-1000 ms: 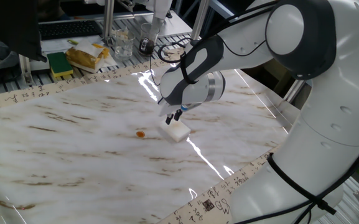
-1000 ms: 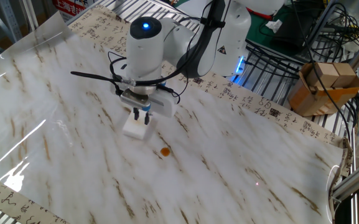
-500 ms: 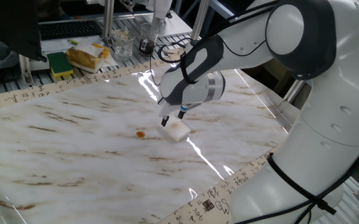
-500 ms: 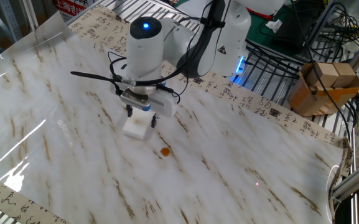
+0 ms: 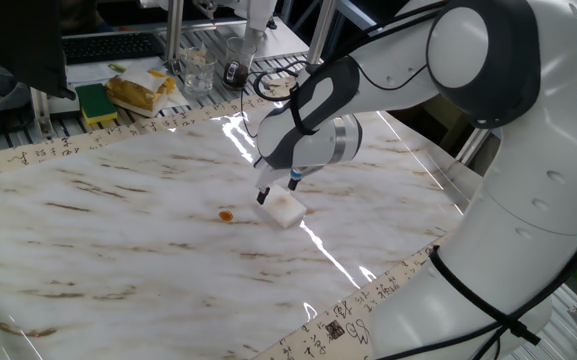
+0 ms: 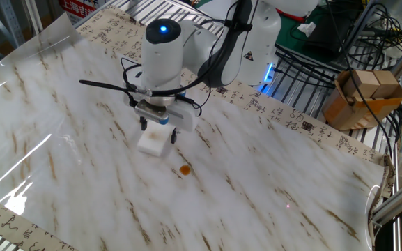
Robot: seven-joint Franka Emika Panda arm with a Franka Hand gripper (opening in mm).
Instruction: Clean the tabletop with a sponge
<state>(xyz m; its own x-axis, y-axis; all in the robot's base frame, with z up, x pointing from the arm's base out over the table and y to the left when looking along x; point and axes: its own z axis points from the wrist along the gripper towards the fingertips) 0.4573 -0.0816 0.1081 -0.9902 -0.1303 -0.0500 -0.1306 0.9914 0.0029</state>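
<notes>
An orange speck lies on the marble-look tabletop, just left of the white sponge. Above the sponge, the Franka arm bends down from the right, wrist pointing at the sheet, its gripper poised directly over the block with fingers spread apart, straddling its top and holding nothing.

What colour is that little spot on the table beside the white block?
Orange. The spot shows best in the other fixed view, lying apart from the sponge.
</notes>
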